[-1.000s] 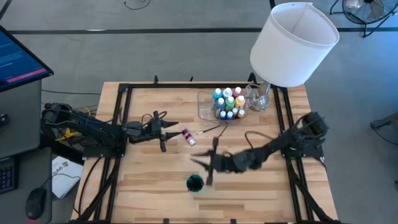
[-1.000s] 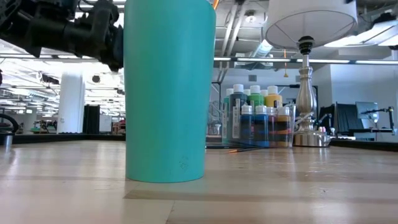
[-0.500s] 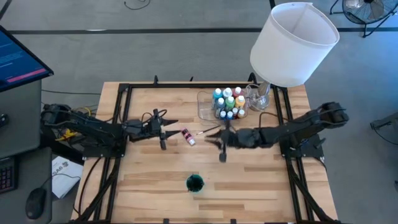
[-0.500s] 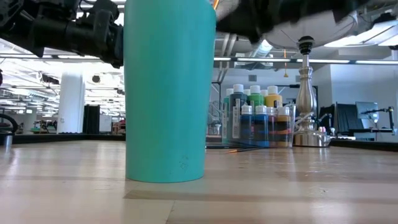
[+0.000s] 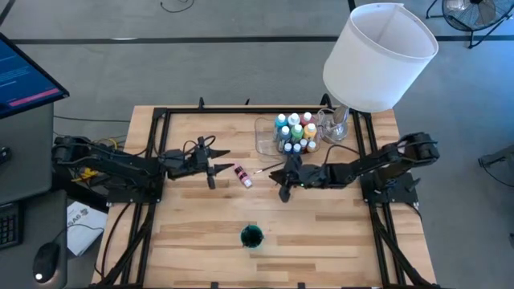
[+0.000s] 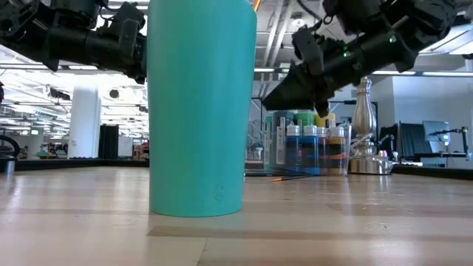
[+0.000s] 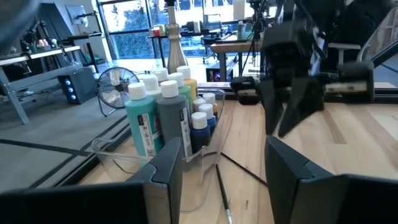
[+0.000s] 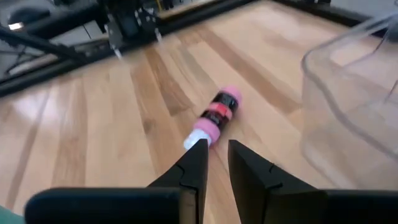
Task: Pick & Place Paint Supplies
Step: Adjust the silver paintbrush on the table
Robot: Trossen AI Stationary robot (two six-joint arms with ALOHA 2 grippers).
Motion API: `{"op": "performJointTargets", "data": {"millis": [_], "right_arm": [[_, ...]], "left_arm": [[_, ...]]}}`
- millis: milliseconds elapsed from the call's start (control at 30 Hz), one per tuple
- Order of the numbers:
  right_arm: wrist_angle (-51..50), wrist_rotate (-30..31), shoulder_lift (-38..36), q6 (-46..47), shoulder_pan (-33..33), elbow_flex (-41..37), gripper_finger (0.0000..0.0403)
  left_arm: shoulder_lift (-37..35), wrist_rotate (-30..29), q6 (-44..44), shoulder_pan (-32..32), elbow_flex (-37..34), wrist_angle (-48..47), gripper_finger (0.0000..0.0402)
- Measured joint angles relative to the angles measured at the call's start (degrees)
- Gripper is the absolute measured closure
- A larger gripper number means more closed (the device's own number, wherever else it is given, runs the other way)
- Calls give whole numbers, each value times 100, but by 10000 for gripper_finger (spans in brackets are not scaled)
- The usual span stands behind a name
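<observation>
My right gripper [image 5: 284,191]: it hangs above the middle of the table, just in front of the clear tray [image 5: 267,144]; my fingers [image 8: 196,163] stand narrow with a thin gap, nothing between them.
My left gripper [image 5: 212,171]: it hovers over the table's left half, jaws partly apart, holding nothing.
Pink bottle [image 5: 242,176]: it lies on its side on the bare boards between my two grippers, just beside the left one, touching neither; in the right wrist view [image 8: 213,118] it lies just past my fingertips.
Brush [image 5: 271,168]: a thin one lies flat on the wood between the pink bottle and the tray.
Upright bottles [image 5: 295,131]: white-capped, they stand packed in the tray near the far edge, beside the lamp base [image 5: 335,125].
Teal cup [image 5: 251,236]: it stands alone near the front edge, well apart from both arms.
Edges: dark frame rails [image 5: 157,144] run along the table's left, right and far sides.
Open room: bare boards lie wide between the cup and my grippers, and across the front left and front right.
Lampshade [image 5: 379,56]: it overhangs the far right corner.
</observation>
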Motion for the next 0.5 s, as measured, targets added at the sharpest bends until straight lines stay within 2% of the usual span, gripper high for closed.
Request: {"op": "performJointTargets", "data": {"millis": [300,500], "right_arm": [[-20,-33,990,5,78,426,347],[-656,-531,1280,-550,-2,895,347]], "left_arm": [[0,2,16,6,0,3,280],[0,5,158,6,0,2,280]]}}
